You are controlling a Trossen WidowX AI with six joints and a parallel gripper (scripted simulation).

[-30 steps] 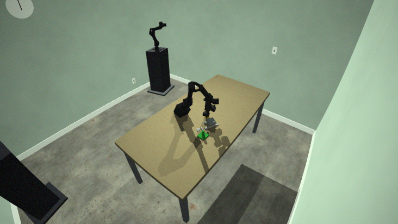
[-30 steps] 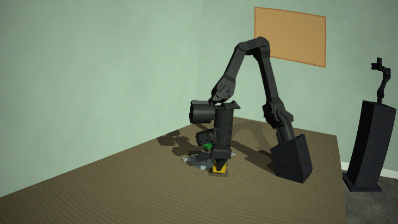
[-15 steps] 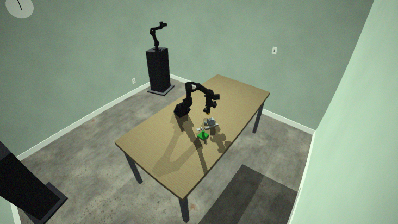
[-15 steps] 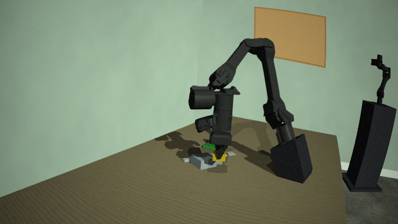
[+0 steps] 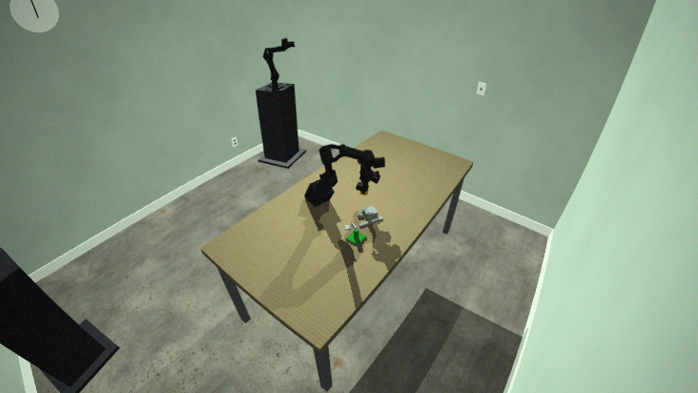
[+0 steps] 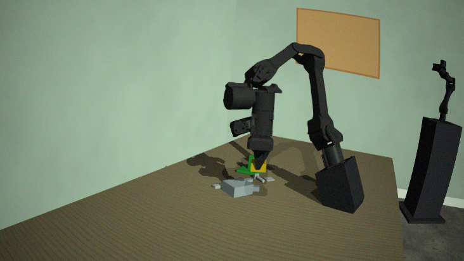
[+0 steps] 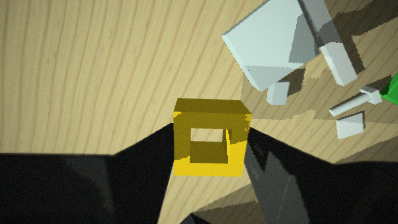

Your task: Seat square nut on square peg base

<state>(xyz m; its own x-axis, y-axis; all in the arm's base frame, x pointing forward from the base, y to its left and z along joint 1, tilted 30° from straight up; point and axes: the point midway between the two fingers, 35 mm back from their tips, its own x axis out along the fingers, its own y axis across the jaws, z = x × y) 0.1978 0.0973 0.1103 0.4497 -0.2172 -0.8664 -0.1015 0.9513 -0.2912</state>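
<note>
My gripper is shut on the yellow square nut, its fingers pressing the nut's left and right sides. The nut hangs above the table top, clear of it; it also shows in the exterior view and as a small yellow spot under the wrist in the top view. The green square peg on its green base stands on the table, toward the near edge from the gripper. In the exterior view the green base is partly hidden behind the nut. In the wrist view only a green corner shows at the right edge.
A grey block-shaped object with small grey pieces around it lies on the table between gripper and peg; it also shows in the wrist view. A thin grey rod and a small grey piece lie near the peg. The arm's base stands behind.
</note>
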